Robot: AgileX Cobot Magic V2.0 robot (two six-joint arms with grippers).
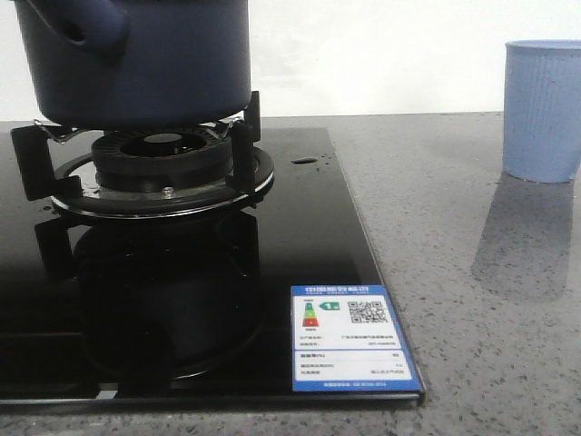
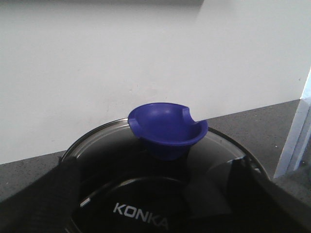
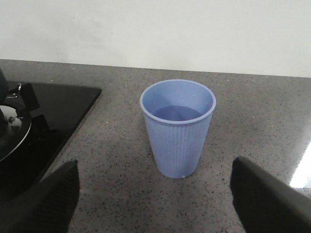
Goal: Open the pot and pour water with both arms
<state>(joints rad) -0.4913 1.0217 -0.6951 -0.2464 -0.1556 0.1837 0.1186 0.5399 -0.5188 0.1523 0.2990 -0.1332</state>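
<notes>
- Judging from the glass lid [image 2: 160, 194] sitting flat with its blue knob [image 2: 167, 128] untouched, the opening step is not yet done, and the pouring is all left.
- Left gripper [image 2: 155, 194]: its two dark fingers [image 2: 53, 194] are spread wide on either side of the knob, short of it, and grip nothing.
- Right gripper [image 3: 155, 194]: fingers [image 3: 262, 194] wide apart, with the cup [image 3: 178, 127] in the gap beyond them; nothing is held.
- The pot [image 1: 136, 59] sits on the stove's burner stand [image 1: 154, 159], which I take as the landmark; the cup [image 1: 543, 109] stands on the counter [image 1: 472, 272] well to the right of that stand.
- The pot stands upright, axis vertical, mouth up; its stubby handle [image 1: 77, 27] sticks out toward the camera and to the left of the stand.
- The cup is upright too, mouth up, with water showing inside.
- The likely next job is closing on the knob.
</notes>
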